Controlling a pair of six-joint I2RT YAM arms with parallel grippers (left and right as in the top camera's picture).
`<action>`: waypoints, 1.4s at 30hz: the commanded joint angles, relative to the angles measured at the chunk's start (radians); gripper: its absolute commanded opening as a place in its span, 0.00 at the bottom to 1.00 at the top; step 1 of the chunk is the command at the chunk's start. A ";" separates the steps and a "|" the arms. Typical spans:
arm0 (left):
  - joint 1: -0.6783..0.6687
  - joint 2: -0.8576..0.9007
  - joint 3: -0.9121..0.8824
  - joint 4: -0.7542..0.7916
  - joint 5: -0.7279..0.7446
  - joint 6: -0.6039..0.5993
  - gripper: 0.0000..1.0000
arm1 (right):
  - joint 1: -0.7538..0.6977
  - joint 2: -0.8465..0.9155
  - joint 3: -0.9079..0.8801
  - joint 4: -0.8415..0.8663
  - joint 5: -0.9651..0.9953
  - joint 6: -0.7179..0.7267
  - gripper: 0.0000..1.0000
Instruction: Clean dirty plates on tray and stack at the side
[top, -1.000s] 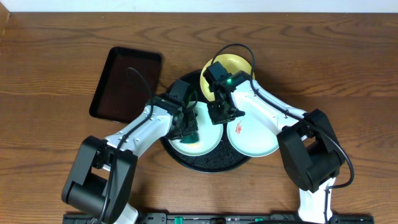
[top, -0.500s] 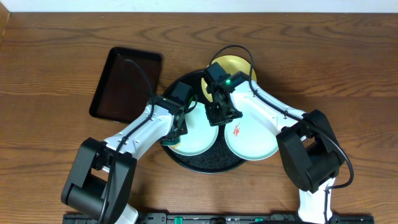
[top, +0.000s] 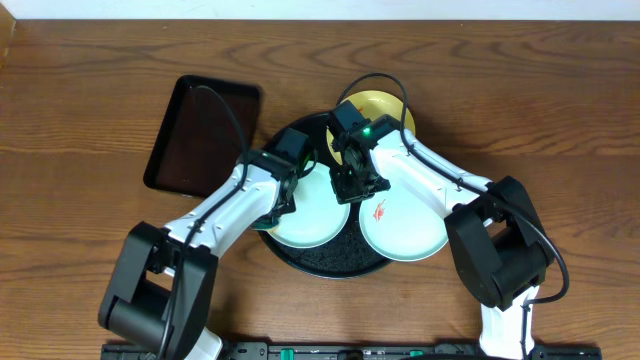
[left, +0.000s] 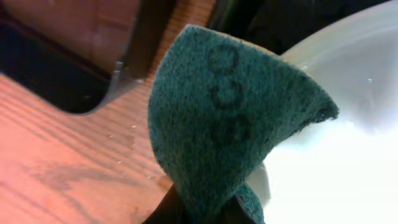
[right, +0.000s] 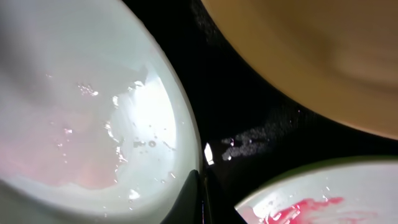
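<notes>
The round black tray (top: 325, 262) holds two mint-blue plates. The left plate (top: 312, 222) looks wet and nearly clean; it also shows in the right wrist view (right: 93, 112). The right plate (top: 405, 228) carries a red smear. The yellow plate (top: 378, 108) lies at the tray's far edge. My left gripper (top: 283, 205) is shut on a green sponge (left: 230, 118) at the left plate's left rim. My right gripper (top: 350, 190) is shut on that plate's right rim (right: 200, 199).
A smaller rectangular black tray (top: 200, 135) lies on the wooden table left of the round tray; its corner shows in the left wrist view (left: 62, 68). Both arms reach over the round tray from its left and right sides.
My left gripper has dragged the sponge from the middle of the left plate to its left rim. The right gripper has kept its hold on the rim.
</notes>
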 joint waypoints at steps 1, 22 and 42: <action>0.019 -0.084 0.036 -0.045 -0.153 -0.006 0.07 | 0.011 0.005 -0.003 -0.018 0.066 0.005 0.01; 0.299 -0.466 0.038 -0.108 0.166 0.109 0.07 | 0.045 -0.015 0.169 -0.126 0.067 -0.070 0.01; 0.445 -0.463 0.037 -0.160 0.240 0.184 0.08 | 0.064 -0.095 0.419 -0.328 0.399 -0.103 0.01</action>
